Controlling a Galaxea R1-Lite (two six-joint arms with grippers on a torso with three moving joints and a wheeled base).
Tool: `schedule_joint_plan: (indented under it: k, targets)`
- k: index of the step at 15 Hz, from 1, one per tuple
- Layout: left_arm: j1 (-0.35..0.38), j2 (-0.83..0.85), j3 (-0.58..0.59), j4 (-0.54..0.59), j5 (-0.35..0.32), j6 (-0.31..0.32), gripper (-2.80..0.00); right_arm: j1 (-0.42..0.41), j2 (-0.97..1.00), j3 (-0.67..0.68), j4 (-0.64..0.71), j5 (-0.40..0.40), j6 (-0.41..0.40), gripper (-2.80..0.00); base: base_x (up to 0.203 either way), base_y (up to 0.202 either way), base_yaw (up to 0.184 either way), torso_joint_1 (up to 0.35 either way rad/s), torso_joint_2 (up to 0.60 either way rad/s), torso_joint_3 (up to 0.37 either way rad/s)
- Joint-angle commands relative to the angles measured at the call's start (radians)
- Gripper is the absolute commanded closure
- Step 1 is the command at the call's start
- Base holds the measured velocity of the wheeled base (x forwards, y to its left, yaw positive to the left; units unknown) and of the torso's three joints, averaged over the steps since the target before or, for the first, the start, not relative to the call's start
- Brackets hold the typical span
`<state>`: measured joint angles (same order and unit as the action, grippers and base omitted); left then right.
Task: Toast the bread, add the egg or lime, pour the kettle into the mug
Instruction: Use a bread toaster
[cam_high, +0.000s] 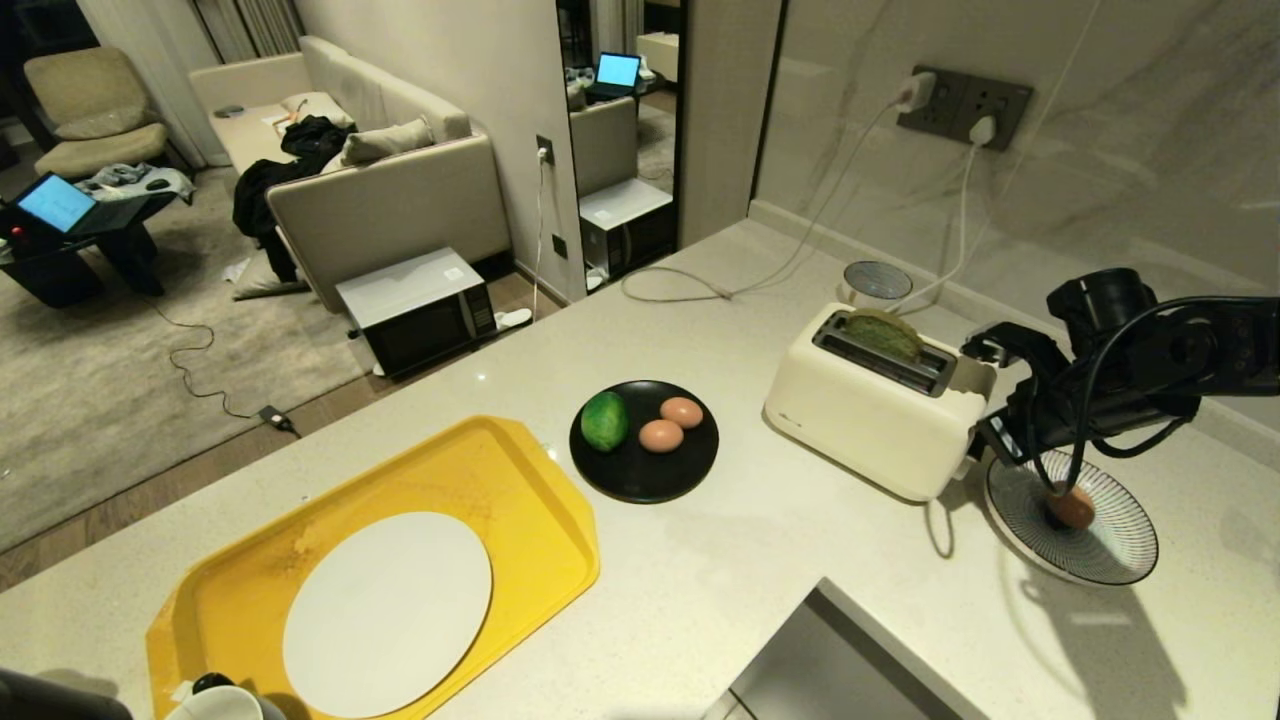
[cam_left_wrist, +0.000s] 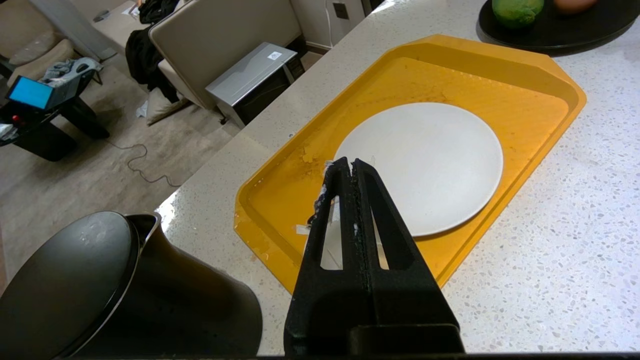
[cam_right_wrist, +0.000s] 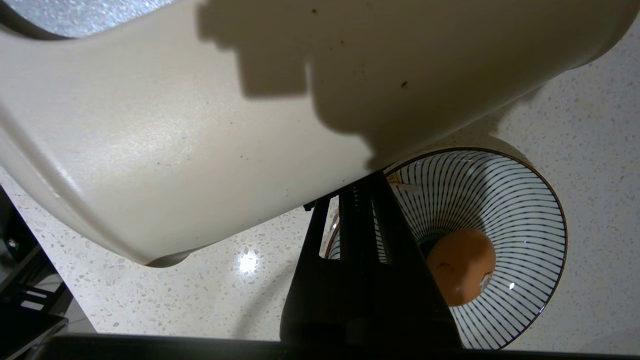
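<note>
Both pressed-together, empty fingers of the right gripper (cam_right_wrist: 361, 187) meet the cream plastic toaster's (cam_high: 880, 415) end, seemingly working its lever, beside the egg-holding striped bowl (cam_high: 1115, 545).

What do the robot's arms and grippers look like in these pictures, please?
The right arm is matte black, built of rounded cylindrical housings with black cables looping loosely around it. The left gripper and right gripper match: two long, flat black fingers tapering to a point, each with a triangular cut-out. The left fingers carry whitish scuffs and flecks along their edges.
</note>
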<state>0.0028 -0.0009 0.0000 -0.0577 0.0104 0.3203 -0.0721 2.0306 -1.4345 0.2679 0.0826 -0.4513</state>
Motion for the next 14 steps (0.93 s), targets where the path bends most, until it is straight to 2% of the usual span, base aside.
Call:
schedule_joint_plan:
  k: [1,7,14]
  targets:
    - [0.000,-0.001,0.000,-0.002,0.000,0.002,0.00,-0.003,0.002,0.000,0.002,0.000,-0.003,0.00,0.000,0.000,0.000,0.000,0.00,0.000]
    - [0.000,-0.001,0.000,-0.001,0.000,0.002,0.00,-0.012,-0.008,0.000,0.002,0.003,-0.004,0.00,0.000,0.000,0.000,0.000,0.00,0.000]
    - [0.000,-0.001,0.000,-0.001,0.000,0.002,0.00,-0.023,-0.020,0.003,0.002,0.011,-0.044,0.00,0.000,0.000,0.000,0.000,0.00,0.000]
